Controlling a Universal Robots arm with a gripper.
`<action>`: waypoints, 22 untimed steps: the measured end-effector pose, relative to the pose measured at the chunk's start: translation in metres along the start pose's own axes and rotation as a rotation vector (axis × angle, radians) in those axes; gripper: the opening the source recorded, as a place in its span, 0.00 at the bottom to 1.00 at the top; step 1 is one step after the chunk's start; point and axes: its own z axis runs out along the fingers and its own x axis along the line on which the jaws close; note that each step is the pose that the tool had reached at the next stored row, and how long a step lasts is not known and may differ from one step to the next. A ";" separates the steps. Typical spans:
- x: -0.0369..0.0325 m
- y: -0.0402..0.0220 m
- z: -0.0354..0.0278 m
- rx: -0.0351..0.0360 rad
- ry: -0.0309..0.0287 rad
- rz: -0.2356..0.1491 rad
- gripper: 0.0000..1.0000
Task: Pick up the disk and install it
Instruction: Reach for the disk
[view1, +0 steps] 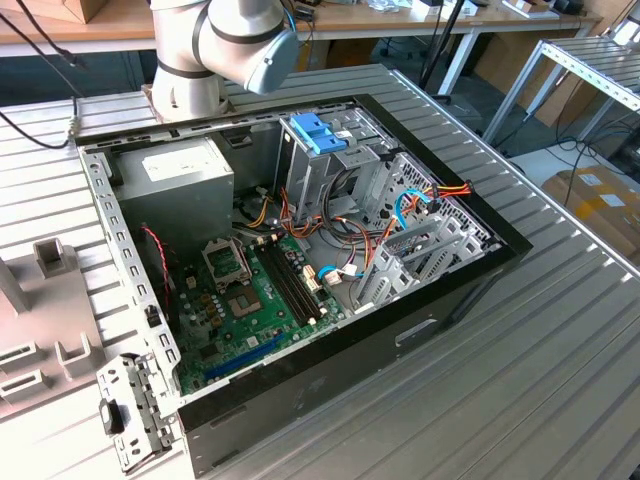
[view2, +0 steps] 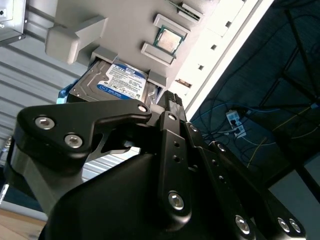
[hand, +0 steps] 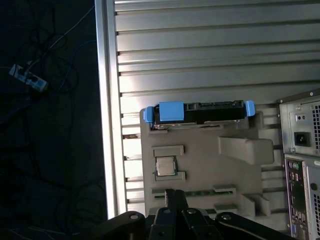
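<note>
The hand (hand: 170, 194), pressed together, hangs near the disk (hand: 200, 112) and processor (hand: 165, 166) on a grey fixture (hand: 205, 167).

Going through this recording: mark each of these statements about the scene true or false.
1. The disk sits in the grey fixture. True.
2. The end effector holds the disk. False: it is apart from the disk, which rests in the fixture.
3. A processor chip lies in the fixture near the disk. True.
4. The computer case is closed. False: it is open, motherboard showing.
5. The disk's rails are red. False: blue.
</note>
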 end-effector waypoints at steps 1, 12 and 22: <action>0.0005 -0.0001 0.0000 0.0000 0.0000 0.000 0.11; 0.0087 -0.0007 0.0000 0.0000 0.0000 0.000 0.11; 0.0064 -0.0006 0.0024 0.0000 0.0000 0.000 0.11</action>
